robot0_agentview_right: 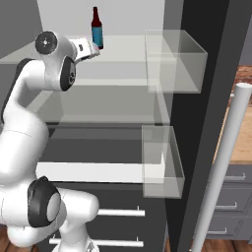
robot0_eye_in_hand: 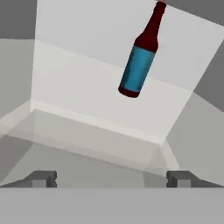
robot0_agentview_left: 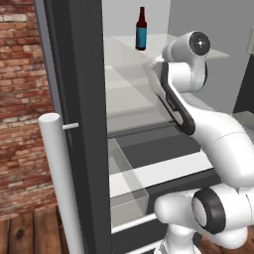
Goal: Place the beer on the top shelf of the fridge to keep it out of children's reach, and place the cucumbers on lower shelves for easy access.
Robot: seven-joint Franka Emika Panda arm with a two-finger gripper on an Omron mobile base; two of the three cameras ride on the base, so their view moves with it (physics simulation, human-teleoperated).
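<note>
The beer [robot0_agentview_left: 141, 30] [robot0_agentview_right: 97, 28] [robot0_eye_in_hand: 139, 57], a dark brown bottle with a blue label, stands upright on the top shelf [robot0_agentview_left: 121, 49] [robot0_agentview_right: 123, 49] [robot0_eye_in_hand: 78, 83] inside the open fridge [robot0_agentview_left: 84, 99] [robot0_agentview_right: 197, 123]. My gripper [robot0_eye_in_hand: 111, 179] [robot0_agentview_right: 95, 53] is open with nothing between its fingers. It hovers just in front of the bottle, a short gap away and clear of it. The lower shelves [robot0_agentview_left: 129, 99] [robot0_agentview_right: 108, 98] lie below as clear panes. The cucumbers are out of view.
Clear bins [robot0_agentview_right: 174, 59] [robot0_agentview_right: 162, 162] [robot0_agentview_left: 126, 188] hang on the fridge doors at both sides. Long white door handles [robot0_agentview_left: 59, 183] [robot0_agentview_right: 221, 162] stand near the base. A brick wall [robot0_agentview_left: 22, 99] is at the left, grey drawer cabinets [robot0_agentview_right: 231, 197] at the right.
</note>
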